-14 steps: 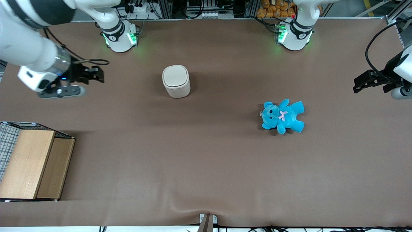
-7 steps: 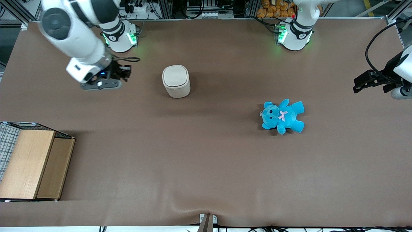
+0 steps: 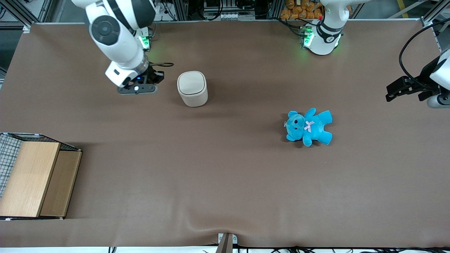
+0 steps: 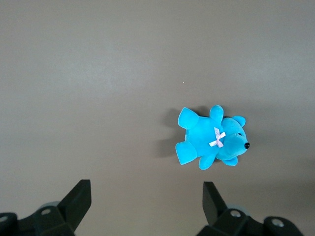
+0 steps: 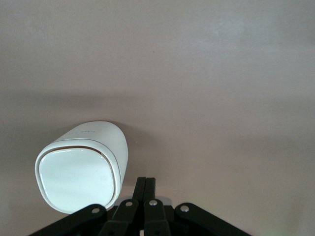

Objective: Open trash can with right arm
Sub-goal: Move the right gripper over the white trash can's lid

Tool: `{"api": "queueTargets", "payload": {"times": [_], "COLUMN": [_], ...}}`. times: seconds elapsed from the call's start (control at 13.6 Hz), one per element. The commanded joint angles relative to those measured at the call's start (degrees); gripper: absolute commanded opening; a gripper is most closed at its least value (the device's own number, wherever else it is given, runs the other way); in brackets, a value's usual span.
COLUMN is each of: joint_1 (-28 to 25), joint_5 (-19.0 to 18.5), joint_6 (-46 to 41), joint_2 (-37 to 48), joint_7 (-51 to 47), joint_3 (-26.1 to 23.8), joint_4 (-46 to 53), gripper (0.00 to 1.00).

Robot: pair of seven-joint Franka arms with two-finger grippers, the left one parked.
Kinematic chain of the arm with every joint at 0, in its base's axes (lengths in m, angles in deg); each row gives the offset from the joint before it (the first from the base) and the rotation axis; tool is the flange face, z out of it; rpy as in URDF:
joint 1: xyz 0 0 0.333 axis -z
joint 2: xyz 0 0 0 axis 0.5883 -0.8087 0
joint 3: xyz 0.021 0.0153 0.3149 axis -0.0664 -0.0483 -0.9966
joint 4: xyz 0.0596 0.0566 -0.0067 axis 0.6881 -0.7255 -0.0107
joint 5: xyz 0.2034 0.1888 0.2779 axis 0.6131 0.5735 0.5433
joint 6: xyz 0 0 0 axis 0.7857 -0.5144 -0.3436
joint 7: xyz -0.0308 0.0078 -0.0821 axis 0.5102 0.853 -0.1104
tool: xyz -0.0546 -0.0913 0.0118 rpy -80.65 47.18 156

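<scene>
The trash can is a small cream-white bin with its flip lid down, standing upright on the brown table. The right arm reaches down beside it, toward the working arm's end of the table. My gripper hangs a short way from the can's side, apart from it. In the right wrist view the trash can lies close beside my gripper, whose two fingers are pressed together with nothing between them.
A blue teddy lies nearer the front camera, toward the parked arm's end; it also shows as the teddy in the left wrist view. A wooden box with a wire basket stands at the working arm's end, near the front edge.
The right arm has swung in from the working arm's end of the table toward the trash can, bringing the gripper close beside it. The can and teddy have not moved.
</scene>
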Motion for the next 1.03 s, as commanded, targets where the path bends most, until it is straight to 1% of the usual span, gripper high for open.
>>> {"api": "queueTargets", "payload": {"times": [0.0,0.07,0.15,0.22,0.29,0.44,0.51,0.95], "joint_1": [-1.01,-1.28,-1.37,-1.89,-2.42,-2.6,-2.6,-4.27], "joint_5": [1.4,2.01,3.59,4.04,4.04,4.04,4.04,3.95], "joint_6": [4.66,6.42,7.83,8.98,9.95,10.92,11.97,16.46], "joint_2": [1.7,1.52,1.35,1.26,1.0,-0.58,-1.11,-2.96], "joint_7": [-0.69,-0.69,-0.69,-0.69,-0.69,-3.84,-4.47,-6.32], "joint_3": [-1.84,-2.02,-2.02,-2.2,-2.81,-3.95,-5.61,-6.07], "joint_4": [-4.53,-5.76,-6.73,-7.52,-7.96,-8.06,-8.06,-10.52], "gripper": [0.0,0.0,0.0,0.0,0.0,0.0,0.0,0.0]}}
